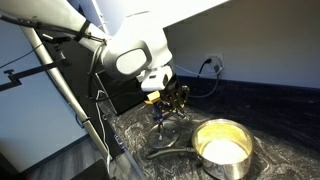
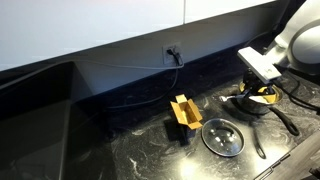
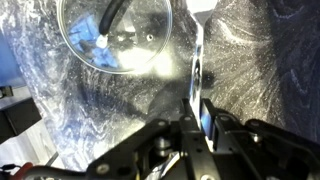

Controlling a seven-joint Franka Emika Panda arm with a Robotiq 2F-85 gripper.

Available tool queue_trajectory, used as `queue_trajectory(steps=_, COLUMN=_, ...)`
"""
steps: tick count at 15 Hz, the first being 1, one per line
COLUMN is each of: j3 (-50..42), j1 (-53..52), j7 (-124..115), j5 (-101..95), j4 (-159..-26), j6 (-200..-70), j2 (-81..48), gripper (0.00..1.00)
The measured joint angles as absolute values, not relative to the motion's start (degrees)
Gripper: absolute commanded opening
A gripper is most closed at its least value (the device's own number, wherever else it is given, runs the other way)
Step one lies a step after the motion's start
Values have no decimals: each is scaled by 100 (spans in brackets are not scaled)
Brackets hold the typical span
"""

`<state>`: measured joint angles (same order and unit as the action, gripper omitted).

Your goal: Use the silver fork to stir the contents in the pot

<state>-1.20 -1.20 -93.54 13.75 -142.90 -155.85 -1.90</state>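
Note:
The pot (image 1: 212, 131) stands on the dark marbled counter, its dark handle (image 1: 165, 152) pointing away from the wall. Pale cream contents (image 1: 226, 152) lie inside it. The pot also shows in an exterior view. My gripper (image 1: 168, 108) hangs beside the pot, above the counter near the glass lid, not over the pot. In the wrist view the gripper (image 3: 200, 118) is shut on the silver fork (image 3: 196, 65), a thin metal strip seen edge-on that sticks out past the fingers toward the counter. The gripper is also in an exterior view (image 2: 256, 100).
A yellow and black box-like object (image 2: 183, 115) stands on the counter beside the glass lid. A wall outlet (image 2: 172, 50) with a cable sits behind it. Dark cables (image 2: 285, 120) lie near the arm. A dark boxy object (image 2: 40, 115) is further along.

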Motion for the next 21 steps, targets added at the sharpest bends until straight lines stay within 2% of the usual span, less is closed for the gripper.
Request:
queue_trajectory(steps=9, j3=-10, j1=649, j7=-9382, j5=-1245, j4=-15105, j6=-15310, j2=1379, gripper=4)
queue_trajectory(steps=17, j3=961, j1=1401, j7=-10422, j5=-3438, j4=-14946, j6=-14226, j2=1779, gripper=4)
queue_trajectory(steps=18, j3=1082, j1=1417, j7=-10721, j5=-3823, j4=-14896, j6=-14038, j2=1762, gripper=15)
queue_trajectory(steps=20, j3=1042, j1=1311, j7=-10830, j5=-3904, j4=-14891, j6=-13998, j2=1739, gripper=15)
queue_trajectory(steps=21, j3=1002, j1=1287, j7=-10825, j5=-3904, j4=-14891, j6=-13998, j2=1736, gripper=4)
